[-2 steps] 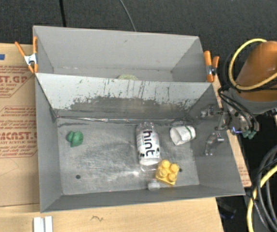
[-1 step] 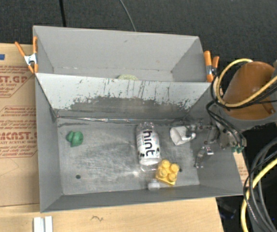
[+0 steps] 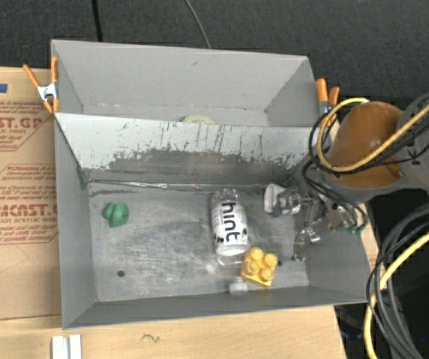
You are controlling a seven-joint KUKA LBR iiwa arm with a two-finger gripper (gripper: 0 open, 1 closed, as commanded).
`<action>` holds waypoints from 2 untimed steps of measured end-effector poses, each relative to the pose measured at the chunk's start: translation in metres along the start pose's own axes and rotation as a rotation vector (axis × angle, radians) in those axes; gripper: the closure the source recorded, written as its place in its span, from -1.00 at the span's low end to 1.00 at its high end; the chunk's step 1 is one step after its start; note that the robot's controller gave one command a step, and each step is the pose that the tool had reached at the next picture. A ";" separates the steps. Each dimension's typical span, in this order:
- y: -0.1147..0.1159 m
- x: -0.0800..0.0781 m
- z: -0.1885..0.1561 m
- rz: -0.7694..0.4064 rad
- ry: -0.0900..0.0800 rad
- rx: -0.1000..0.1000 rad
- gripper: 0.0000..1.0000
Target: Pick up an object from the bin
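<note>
Gripper [image 3: 301, 229] is hanging low at the right side of the grey bin [image 3: 177, 73], close above the floor, and we are not able to tell whether it is released or clenched. Just to its left we are seeing a clear bottle [image 3: 229, 226] with a white "hint" label lying on its side, middle-right in the bin. A yellow studded block [image 3: 259, 266] is resting at the bottle's near end, near-left of the gripper. A small green lump [image 3: 115, 214] is sitting well apart at the left.

In bin [image 3: 162, 264], claw [image 3: 298, 229] near clear bottle [image 3: 228, 229] and yellow block [image 3: 259, 266]
</note>
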State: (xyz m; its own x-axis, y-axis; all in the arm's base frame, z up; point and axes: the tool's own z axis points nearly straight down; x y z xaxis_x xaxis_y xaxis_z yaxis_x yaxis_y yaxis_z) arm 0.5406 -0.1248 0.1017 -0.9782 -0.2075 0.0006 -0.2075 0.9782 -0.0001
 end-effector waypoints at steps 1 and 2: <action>0.021 0.000 0.008 -0.182 -0.002 -0.001 -1.00; 0.040 0.013 0.016 -0.041 -0.002 -0.001 -1.00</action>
State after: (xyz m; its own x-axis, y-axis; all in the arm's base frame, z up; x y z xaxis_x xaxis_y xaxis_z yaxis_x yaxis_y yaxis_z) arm 0.5199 -0.0888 0.0862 -0.9689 -0.2474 -0.0015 -0.2474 0.9689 0.0011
